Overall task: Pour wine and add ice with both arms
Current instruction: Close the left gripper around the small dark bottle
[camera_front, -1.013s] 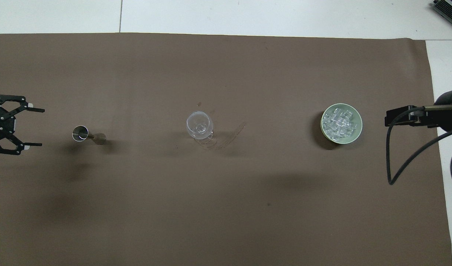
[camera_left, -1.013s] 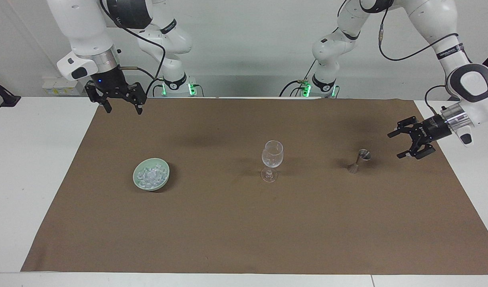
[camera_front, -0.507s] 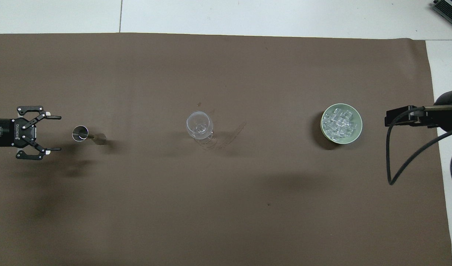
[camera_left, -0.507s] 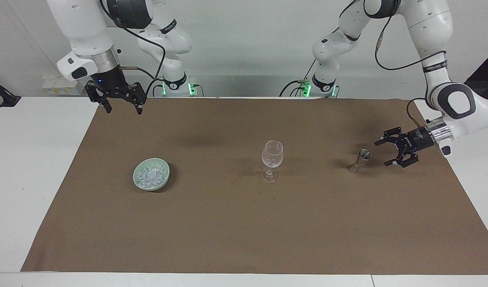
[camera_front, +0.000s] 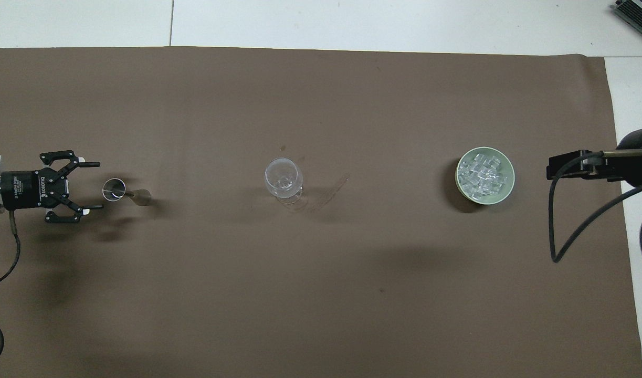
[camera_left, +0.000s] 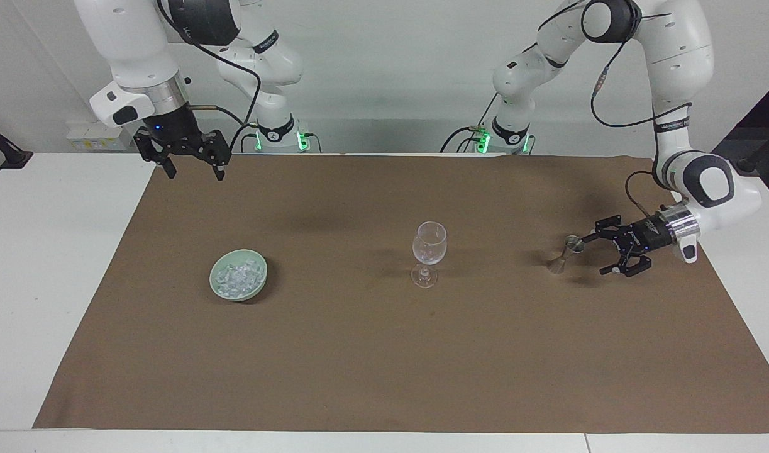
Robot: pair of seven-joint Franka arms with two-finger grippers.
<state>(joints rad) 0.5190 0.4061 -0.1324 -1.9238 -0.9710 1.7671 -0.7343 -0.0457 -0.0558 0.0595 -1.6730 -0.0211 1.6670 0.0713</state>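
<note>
Left gripper [camera_left: 593, 254], jaws apart, lies level beside the jigger [camera_left: 565, 250] at frame right; right gripper [camera_left: 192, 170], jaws apart, hangs upper left

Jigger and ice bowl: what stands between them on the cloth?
Only the wine glass stands between the jigger and the bowl of ice; the overhead view shows bare brown cloth otherwise.

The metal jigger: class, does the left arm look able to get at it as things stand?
Probably yes. The left gripper is open, low and level beside the jigger, toward the left arm's end, and nothing lies between them.
</note>
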